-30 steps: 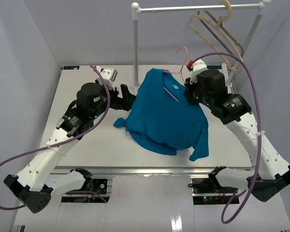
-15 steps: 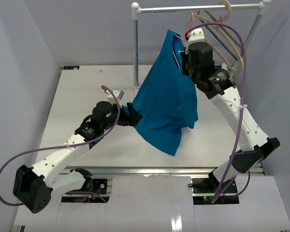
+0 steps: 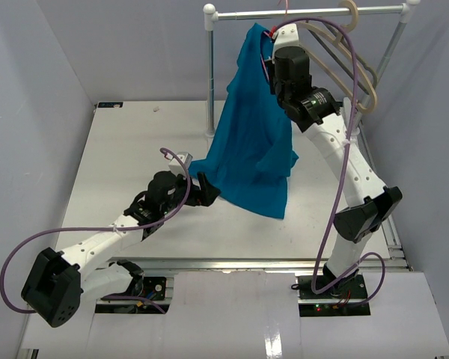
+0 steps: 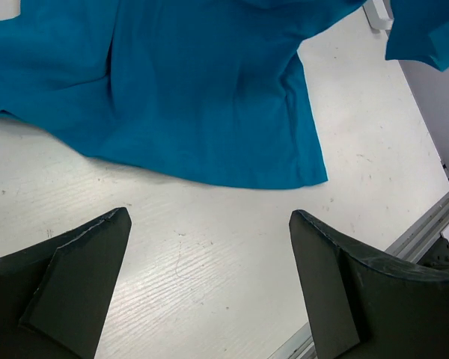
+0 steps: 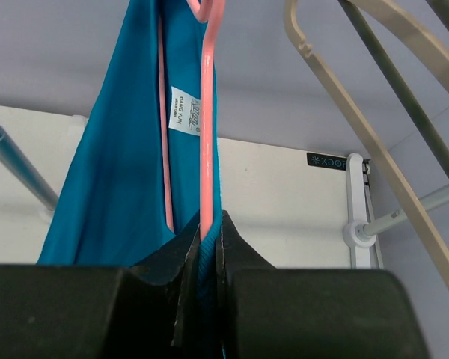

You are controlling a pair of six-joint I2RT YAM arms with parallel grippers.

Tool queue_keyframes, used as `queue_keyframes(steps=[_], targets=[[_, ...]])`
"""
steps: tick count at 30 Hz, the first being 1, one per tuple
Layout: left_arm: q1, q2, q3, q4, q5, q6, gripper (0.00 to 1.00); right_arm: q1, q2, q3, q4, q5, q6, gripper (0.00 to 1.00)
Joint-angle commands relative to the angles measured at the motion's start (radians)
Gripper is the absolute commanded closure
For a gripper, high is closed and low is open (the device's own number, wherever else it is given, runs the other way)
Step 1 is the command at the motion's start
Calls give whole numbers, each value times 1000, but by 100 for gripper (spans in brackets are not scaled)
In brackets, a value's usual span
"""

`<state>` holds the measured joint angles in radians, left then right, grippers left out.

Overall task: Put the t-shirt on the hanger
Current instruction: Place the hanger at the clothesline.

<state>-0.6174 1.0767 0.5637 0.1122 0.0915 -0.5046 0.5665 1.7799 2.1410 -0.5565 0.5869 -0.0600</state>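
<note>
Your right gripper is up near the rail. Its fingers are closed to a narrow slit around a bar of the pink hanger, and a fold of teal cloth is pinched in alongside it. The t-shirt hangs from that grip. In the wrist view you see the hanger's thin bars running down against the cloth at the neck, with the white label showing between them. From overhead, the shirt drops in a long drape from just under the rail to the table, where its lower edge lies on the surface. You cannot tell from these views whether the hanger's hook is over the rail. The beige hangers hang on the rail to the right of your gripper, apart from the shirt.

Your left gripper is low over the table, its fingers spread wide with nothing between them. The shirt's hem lies on the table just ahead of the fingertips and does not touch them in the wrist view. Bare white tabletop shows in the gap between the fingers.
</note>
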Motion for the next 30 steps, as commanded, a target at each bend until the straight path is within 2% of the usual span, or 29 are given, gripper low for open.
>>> queue_keyframes(steps=[1,6,18,30], targets=[[-8,-33,-18,73,-4,9,2,-20,26,44,132,66,-37,92],[-14,-88,-55,88,-16,16,2,-24,51,32,220,88,-69,92],[-52,-158,-59,64,-56,37,2,-33,155,69,248,134,-115,92],[-81,-166,-53,60,-75,56,2,-33,120,-61,334,163,-149,92]])
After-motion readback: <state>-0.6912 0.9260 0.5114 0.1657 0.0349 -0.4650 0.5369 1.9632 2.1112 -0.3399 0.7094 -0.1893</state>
